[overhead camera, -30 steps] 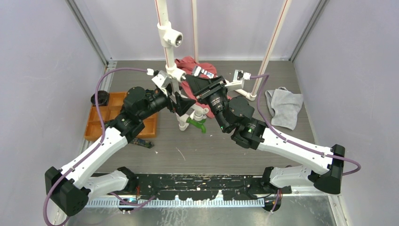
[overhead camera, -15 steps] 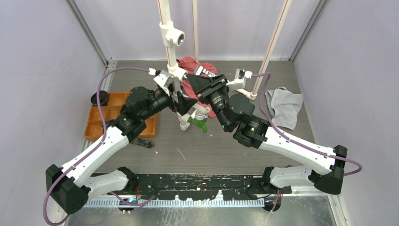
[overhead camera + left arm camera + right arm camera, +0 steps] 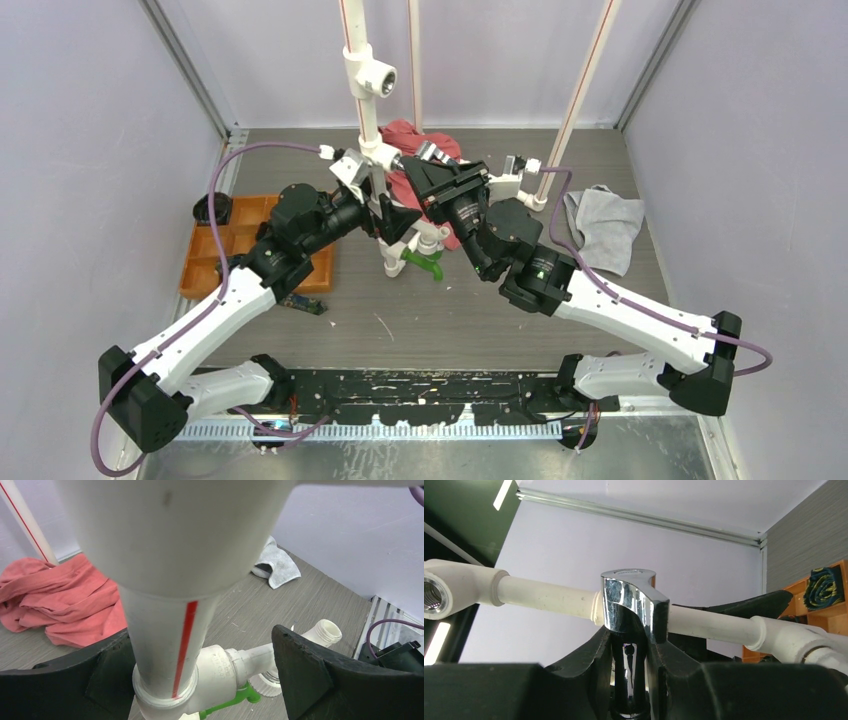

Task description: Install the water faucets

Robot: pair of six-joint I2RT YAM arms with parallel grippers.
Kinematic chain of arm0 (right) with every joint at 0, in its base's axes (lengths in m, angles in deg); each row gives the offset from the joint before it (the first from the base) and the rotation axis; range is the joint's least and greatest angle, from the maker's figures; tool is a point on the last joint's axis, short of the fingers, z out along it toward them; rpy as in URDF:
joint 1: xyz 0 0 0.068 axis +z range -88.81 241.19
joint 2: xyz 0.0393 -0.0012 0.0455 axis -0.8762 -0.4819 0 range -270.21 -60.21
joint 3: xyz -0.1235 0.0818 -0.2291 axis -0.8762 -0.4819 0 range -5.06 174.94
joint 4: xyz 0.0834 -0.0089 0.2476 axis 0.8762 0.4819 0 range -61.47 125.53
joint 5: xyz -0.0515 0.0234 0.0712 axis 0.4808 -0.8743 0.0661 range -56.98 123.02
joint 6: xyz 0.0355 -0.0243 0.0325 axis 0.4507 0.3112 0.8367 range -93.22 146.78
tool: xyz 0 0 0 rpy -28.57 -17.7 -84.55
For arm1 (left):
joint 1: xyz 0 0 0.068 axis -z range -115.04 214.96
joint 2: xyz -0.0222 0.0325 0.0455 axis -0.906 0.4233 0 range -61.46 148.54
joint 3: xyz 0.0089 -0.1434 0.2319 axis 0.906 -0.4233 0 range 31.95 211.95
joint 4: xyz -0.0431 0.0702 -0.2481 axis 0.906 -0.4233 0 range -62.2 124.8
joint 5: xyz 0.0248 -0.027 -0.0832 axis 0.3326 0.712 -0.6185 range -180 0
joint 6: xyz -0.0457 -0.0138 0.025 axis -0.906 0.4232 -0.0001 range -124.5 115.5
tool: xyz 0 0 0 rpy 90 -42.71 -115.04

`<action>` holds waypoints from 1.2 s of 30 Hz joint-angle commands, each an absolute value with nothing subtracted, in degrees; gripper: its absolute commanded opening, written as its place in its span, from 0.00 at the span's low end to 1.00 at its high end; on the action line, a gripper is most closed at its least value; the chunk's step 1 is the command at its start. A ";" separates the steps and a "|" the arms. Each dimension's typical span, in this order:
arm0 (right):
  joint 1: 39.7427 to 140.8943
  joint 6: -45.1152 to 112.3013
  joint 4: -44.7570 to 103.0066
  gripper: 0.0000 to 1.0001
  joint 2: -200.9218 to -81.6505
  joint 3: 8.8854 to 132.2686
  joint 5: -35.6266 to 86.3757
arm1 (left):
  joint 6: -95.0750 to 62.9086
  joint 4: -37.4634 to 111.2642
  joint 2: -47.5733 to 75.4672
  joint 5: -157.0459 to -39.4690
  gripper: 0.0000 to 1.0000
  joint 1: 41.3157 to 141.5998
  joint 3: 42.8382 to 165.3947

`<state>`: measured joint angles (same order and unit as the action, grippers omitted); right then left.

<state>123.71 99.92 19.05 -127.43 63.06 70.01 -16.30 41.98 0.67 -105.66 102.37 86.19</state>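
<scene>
A white pipe (image 3: 357, 40) stands upright mid-table, with an open tee fitting (image 3: 370, 77) high on it. My left gripper (image 3: 390, 215) is open around the pipe's lower part (image 3: 165, 630). The left finger lies against the pipe and the right finger (image 3: 320, 675) stands apart from it. My right gripper (image 3: 428, 168) is shut on the shiny silver faucet (image 3: 424, 152) right of the pipe. In the right wrist view the faucet (image 3: 629, 600) sits between the fingers in front of the pipe (image 3: 549, 595). A green tap (image 3: 425, 263) sits at the pipe's base and also shows in the left wrist view (image 3: 235, 697).
A red cloth (image 3: 405, 135) lies behind the pipe and a grey cloth (image 3: 605, 225) at the right. An orange compartment tray (image 3: 235, 235) sits at the left. Two thin poles (image 3: 580, 90) stand at the back. The enclosure walls close both sides.
My right gripper has turned a little with the silver faucet. The pipe's top has leaned slightly right. The left gripper has stayed around the pipe.
</scene>
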 commanded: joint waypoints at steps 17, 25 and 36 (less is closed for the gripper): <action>120.13 120.34 25.95 0.00 -127.88 59.34 55.62 | -16.91 41.83 2.04 -110.48 0.93 106.07 88.30; 119.53 117.16 26.86 0.04 -126.38 59.85 57.77 | -16.39 41.39 1.75 -110.17 0.93 106.04 88.63; 119.46 111.83 24.65 0.55 -127.27 59.87 55.25 | -16.12 41.39 2.20 -110.04 0.93 106.11 89.08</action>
